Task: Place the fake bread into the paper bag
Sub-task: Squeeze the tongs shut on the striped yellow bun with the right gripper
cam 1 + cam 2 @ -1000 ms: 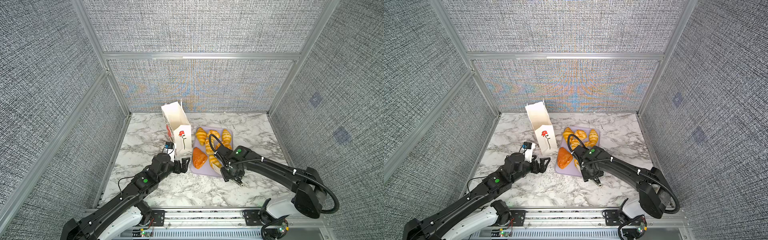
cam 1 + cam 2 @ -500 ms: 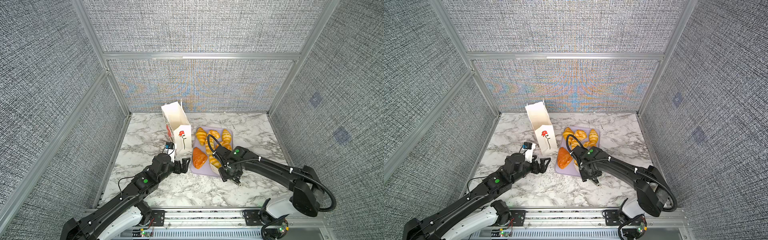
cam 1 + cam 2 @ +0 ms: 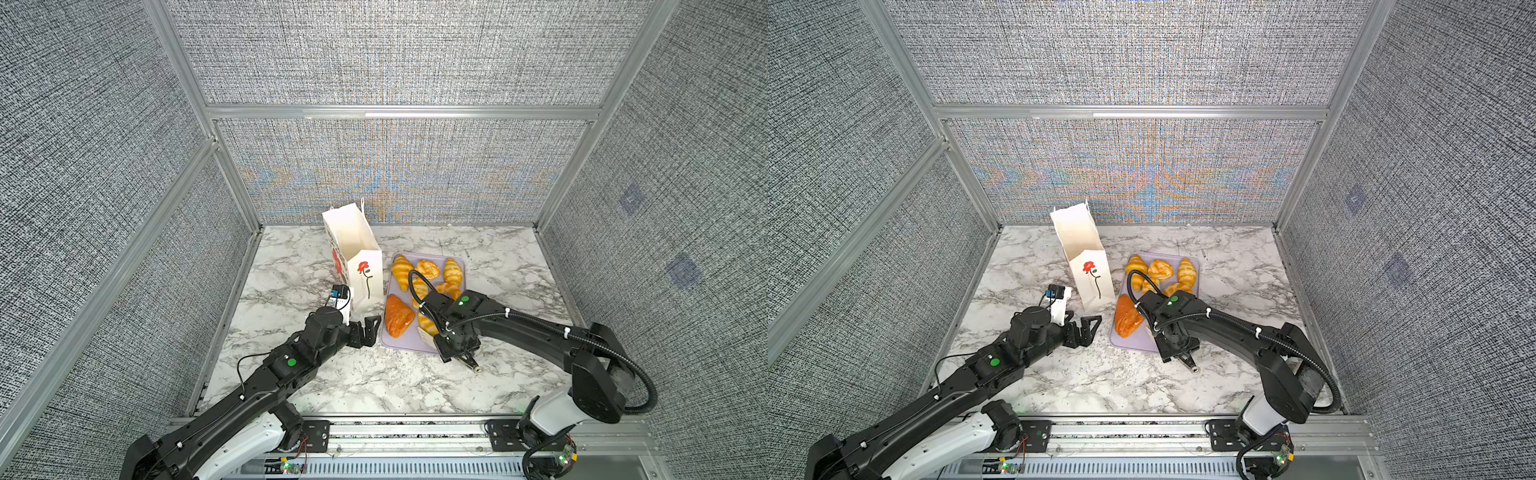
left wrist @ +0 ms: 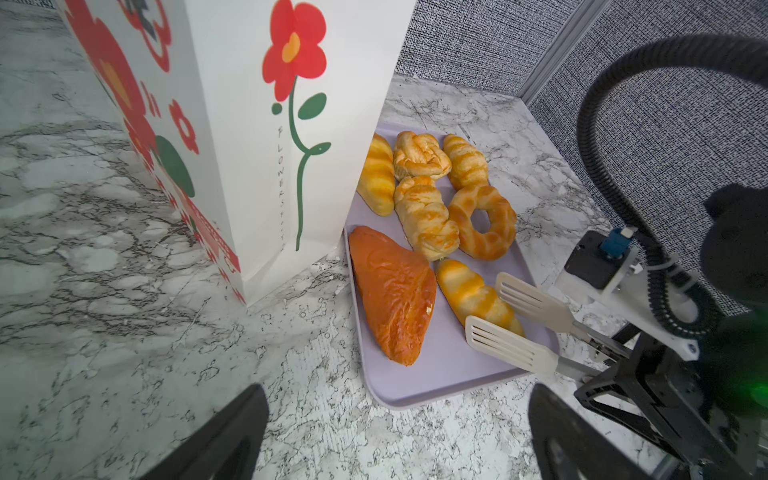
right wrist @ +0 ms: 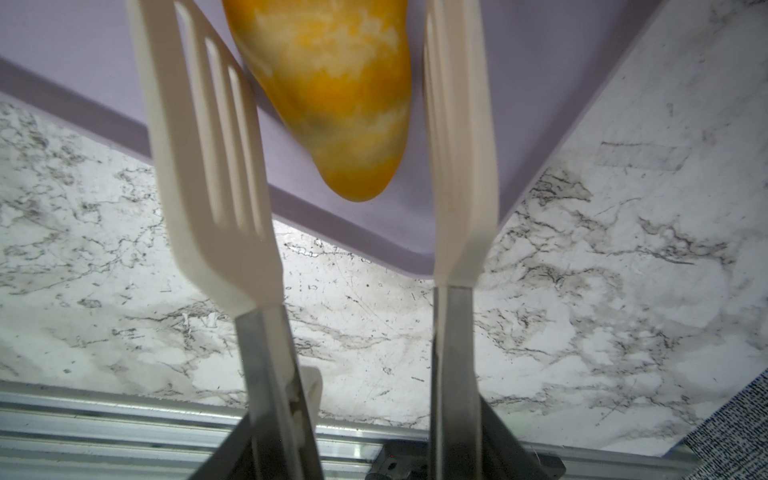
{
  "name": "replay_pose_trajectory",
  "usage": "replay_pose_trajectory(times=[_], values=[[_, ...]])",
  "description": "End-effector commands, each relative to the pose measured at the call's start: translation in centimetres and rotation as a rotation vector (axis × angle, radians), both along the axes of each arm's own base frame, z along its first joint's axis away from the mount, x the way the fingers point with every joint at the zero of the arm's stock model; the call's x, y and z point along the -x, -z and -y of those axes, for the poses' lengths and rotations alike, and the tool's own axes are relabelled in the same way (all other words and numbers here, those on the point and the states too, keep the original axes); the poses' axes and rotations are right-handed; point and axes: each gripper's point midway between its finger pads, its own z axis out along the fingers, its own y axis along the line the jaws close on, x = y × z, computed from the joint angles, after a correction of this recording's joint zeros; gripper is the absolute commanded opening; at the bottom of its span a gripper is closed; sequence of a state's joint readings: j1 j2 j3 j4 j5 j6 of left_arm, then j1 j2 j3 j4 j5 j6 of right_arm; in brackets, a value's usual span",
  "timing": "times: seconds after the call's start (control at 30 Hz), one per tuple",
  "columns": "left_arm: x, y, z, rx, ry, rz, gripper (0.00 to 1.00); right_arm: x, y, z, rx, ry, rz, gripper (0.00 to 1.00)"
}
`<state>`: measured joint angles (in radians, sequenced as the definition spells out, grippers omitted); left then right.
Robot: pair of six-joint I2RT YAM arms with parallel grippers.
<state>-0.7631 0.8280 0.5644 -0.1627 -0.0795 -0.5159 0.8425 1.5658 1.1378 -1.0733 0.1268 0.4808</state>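
The white paper bag (image 3: 357, 257) (image 3: 1084, 257) (image 4: 257, 124) with a red flower stands upright, open at the top. Just right of it, several pieces of fake bread lie on a lavender tray (image 3: 405, 345) (image 3: 1133, 343) (image 4: 440, 365), among them an orange-brown triangular one (image 3: 398, 316) (image 4: 395, 291). My right gripper (image 3: 453, 350) (image 3: 1177, 347) (image 5: 365, 449) is shut on white slotted tongs (image 4: 511, 345) (image 5: 208, 145). Their blades stand apart on either side of a yellow bread (image 5: 332, 95) (image 4: 469, 291) at the tray's near edge. My left gripper (image 3: 365, 332) (image 3: 1081, 328) (image 4: 399, 436) is open and empty, low over the table by the bag's base.
The marble table (image 3: 374, 382) is walled by grey fabric panels on three sides, with a metal rail (image 3: 415, 428) along its front edge. The right arm's black cable (image 3: 415, 282) loops over the tray.
The right gripper has shifted slightly left along the tray's near edge with the tongs. The left arm has not moved.
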Motion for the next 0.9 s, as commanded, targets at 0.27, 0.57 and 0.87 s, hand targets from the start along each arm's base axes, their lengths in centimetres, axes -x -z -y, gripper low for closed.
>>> replay_pose_trajectory(times=[0.27, 0.57, 0.87], values=[[-0.2, -0.7, 0.0, 0.001, -0.008, 0.02, 0.99, -0.2, -0.2, 0.7, 0.071, -0.034, -0.011, 0.49], [-0.2, -0.7, -0.1, -0.003, -0.008, 0.022, 0.99, -0.2, -1.2, 0.0, -0.009, -0.031, 0.026, 0.45], [-0.1, -0.8, -0.2, -0.002, -0.013, 0.029, 0.99, -0.3, -1.7, -0.1, -0.04, -0.022, 0.047, 0.45]])
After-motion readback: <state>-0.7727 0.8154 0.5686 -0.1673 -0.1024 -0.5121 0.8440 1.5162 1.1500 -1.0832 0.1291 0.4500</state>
